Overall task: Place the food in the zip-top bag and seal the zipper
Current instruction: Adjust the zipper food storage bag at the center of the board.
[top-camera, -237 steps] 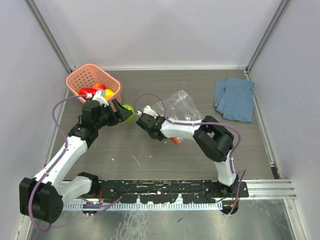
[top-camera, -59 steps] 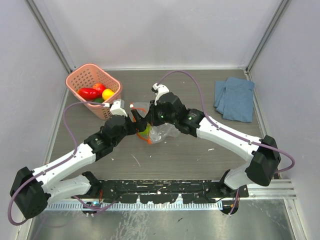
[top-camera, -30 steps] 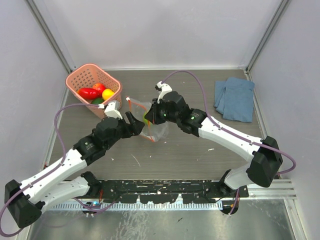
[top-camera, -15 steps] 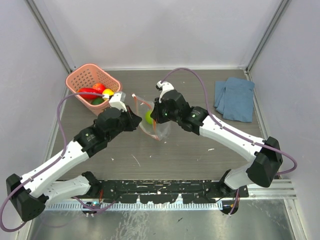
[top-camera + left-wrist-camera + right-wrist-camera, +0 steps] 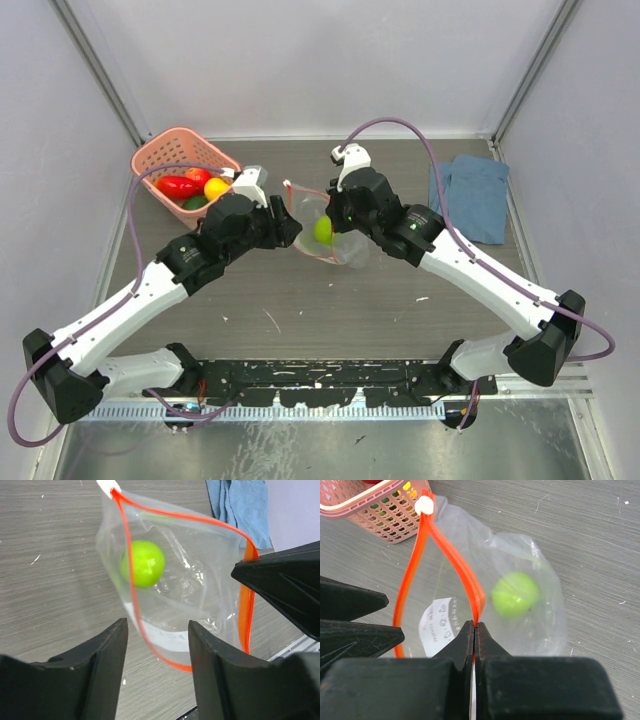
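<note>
Right gripper (image 5: 474, 625) pinches the clear plastic bag's (image 5: 545, 625) orange-red zipper strip (image 5: 245, 615); left gripper (image 5: 157, 630) stands spread, empty. If that pinch slips, the glossy green ball (image 5: 143, 563) spills.

The only print in sight is a small white label (image 5: 439, 620) on the wall of the zip-top bag (image 5: 520, 560) — a few grey lines, too small and blurred to read.
</note>
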You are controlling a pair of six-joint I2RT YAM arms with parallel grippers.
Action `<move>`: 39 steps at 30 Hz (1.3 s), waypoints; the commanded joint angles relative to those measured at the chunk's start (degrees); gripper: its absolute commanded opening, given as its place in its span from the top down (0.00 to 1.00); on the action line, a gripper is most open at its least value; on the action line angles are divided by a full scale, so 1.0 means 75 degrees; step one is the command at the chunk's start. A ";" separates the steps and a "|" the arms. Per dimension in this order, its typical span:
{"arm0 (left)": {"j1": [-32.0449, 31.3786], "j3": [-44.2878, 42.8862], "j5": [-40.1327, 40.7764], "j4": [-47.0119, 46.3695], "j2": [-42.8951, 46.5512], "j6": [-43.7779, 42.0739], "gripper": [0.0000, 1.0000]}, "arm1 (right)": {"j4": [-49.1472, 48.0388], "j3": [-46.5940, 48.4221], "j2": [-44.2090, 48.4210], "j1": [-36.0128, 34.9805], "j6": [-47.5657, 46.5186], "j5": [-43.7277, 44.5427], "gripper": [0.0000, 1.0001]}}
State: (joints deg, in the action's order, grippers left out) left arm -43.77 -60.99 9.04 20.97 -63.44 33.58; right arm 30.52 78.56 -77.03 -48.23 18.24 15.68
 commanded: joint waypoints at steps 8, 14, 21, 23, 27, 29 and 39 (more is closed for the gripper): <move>-0.0013 -0.0040 0.0399 -0.0029 -0.0402 -0.0072 0.36 | -0.0415 -0.0078 0.0262 0.0008 0.0014 0.0017 1.00; -0.0021 -0.0091 0.0135 -0.0183 -0.0856 -0.0090 0.56 | -0.0467 -0.0250 0.0244 0.0008 0.0075 -0.0017 1.00; -0.0021 -0.0309 0.0157 -0.0124 -0.0693 -0.0347 1.00 | 0.0061 -0.0281 0.0378 0.0010 -0.0155 0.1019 1.00; -0.0019 -0.0458 0.0199 -0.0021 -0.0672 -0.0439 1.00 | 0.0202 -0.0242 0.0431 0.0017 -0.0239 0.1359 1.00; -0.0022 -0.0879 0.0154 0.0352 -0.0773 -0.0651 1.00 | 0.0549 -0.0083 0.0510 0.0019 -0.0430 0.2084 1.00; -0.0015 -0.1162 0.0129 0.0636 -0.0877 -0.0770 1.00 | 0.0731 -0.0008 0.0543 0.0020 -0.0531 0.2486 1.00; -0.0120 -0.1802 -0.0870 0.0604 -0.1752 -0.0808 1.00 | 0.0891 -0.0042 0.0675 0.0041 -0.0791 0.2550 1.00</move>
State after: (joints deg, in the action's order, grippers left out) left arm -43.94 -72.84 7.01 26.63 -73.58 28.12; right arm 38.02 76.34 -73.73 -48.23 13.54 33.36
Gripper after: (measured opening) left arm 0.008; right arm 0.034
